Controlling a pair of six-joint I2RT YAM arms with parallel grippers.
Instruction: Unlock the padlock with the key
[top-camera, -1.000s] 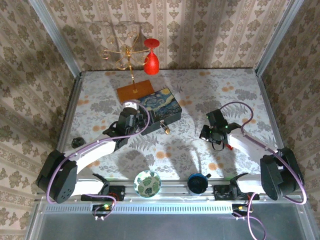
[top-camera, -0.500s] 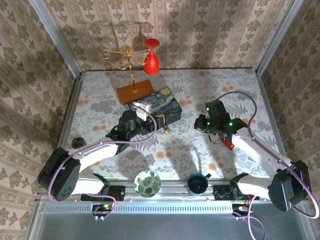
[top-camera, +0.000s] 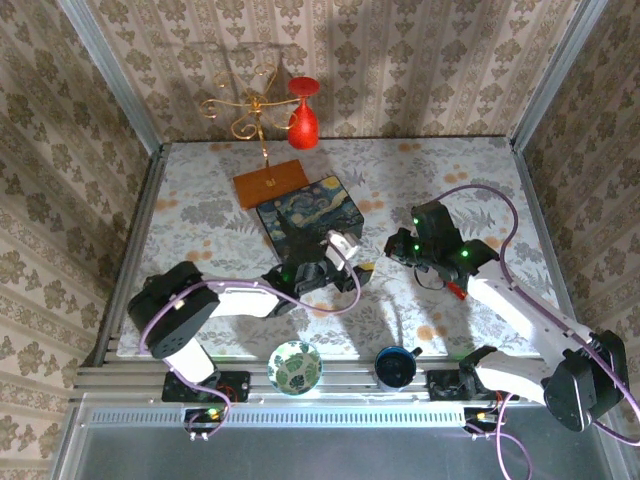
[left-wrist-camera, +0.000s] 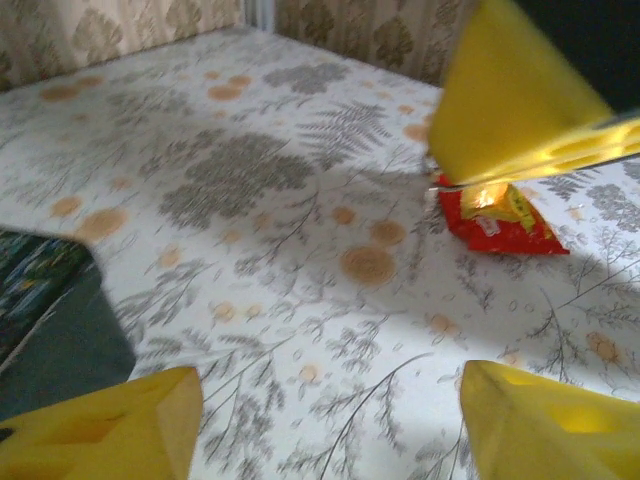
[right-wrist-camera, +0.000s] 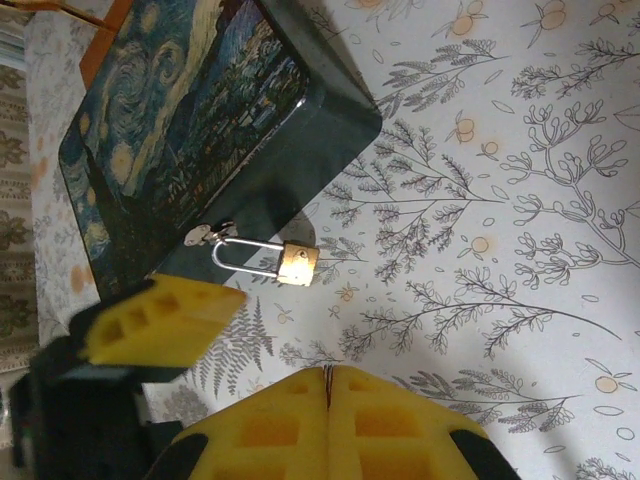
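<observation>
On the flowered table (top-camera: 220, 215), seen from above, we count one painted blue box (top-camera: 310, 213) with its lid down. One patterned bowl (top-camera: 295, 366) and one blue cup (top-camera: 396, 366) stand at the near edge; the cup's inside is too dark to read. One red glass (top-camera: 303, 118) hangs upside down on a gold stand (top-camera: 245, 108).

At the left wrist, the left gripper (left-wrist-camera: 330, 390) is partly open and closing above the table, with one red packet (left-wrist-camera: 500, 215) ahead.

At the right wrist, the right gripper (right-wrist-camera: 327, 378) has its pads pressed together; whether anything sits between them we cannot tell. The one padlock (right-wrist-camera: 280, 260) lies just beside the box, its shackle through the hasp (right-wrist-camera: 203, 235).
</observation>
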